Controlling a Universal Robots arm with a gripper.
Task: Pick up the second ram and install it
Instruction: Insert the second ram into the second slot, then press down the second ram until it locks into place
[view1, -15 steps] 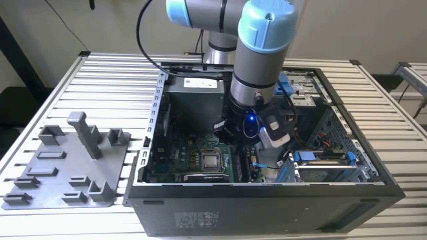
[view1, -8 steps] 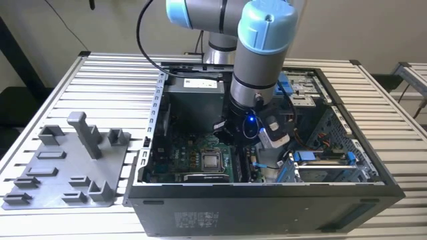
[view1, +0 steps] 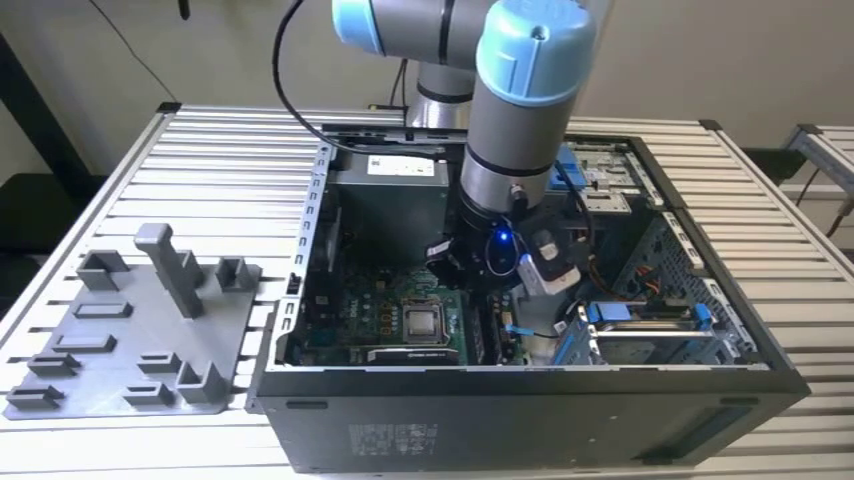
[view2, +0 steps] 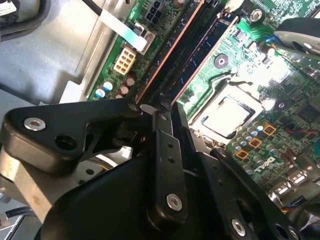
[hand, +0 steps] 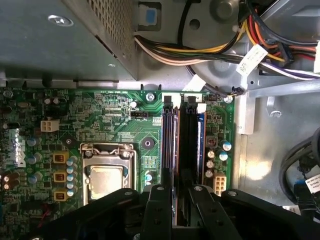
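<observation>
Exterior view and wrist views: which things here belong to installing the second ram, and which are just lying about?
Job in hand:
slim dark memory stick at the motherboard slots
black end effector right over it
green motherboard

Lying about:
grey plastic tray beside the case
square silver CPU chip
coloured cable bundle

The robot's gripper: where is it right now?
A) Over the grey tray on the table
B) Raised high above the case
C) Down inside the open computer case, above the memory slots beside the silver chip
C: in the exterior view the gripper is down inside the computer case, and in the first wrist view its fingertips sit at the dark memory sticks beside the silver chip.
</observation>
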